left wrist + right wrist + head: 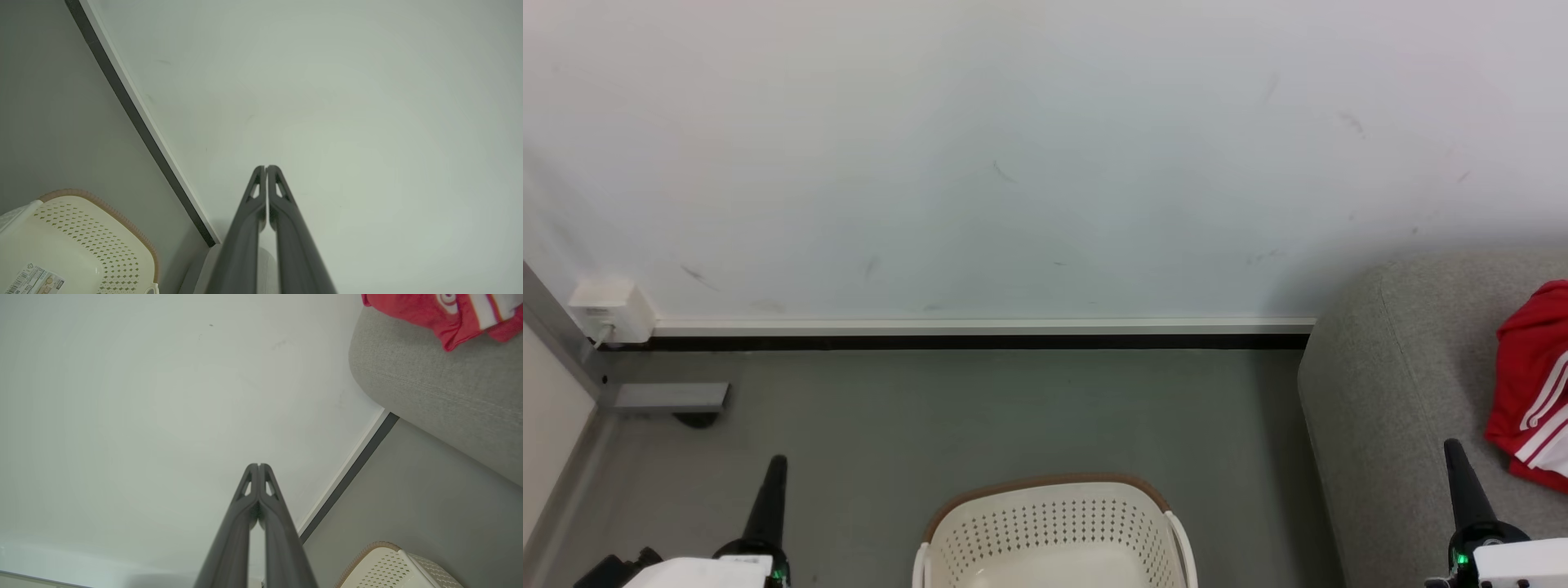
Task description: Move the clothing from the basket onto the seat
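Note:
The cream basket [1054,531] with its brown rim stands on the floor at the bottom middle of the head view; the part of its inside that shows is bare, with a label on the bottom [34,279]. Red clothing [1535,384] with white stripes lies on the grey seat [1396,408] at the right, also as red clothing [441,314] on the seat [441,388] in the right wrist view. My left gripper [778,461] is shut and holds nothing, left of the basket. My right gripper [1452,445] is shut and holds nothing, over the seat's near edge. Both point at the wall.
A white wall [1013,163] with a dark skirting strip [980,341] runs across the back. A small white box [611,310] and a grey metal bracket [666,398] sit in the left corner. Grey floor [1013,416] lies between wall and basket.

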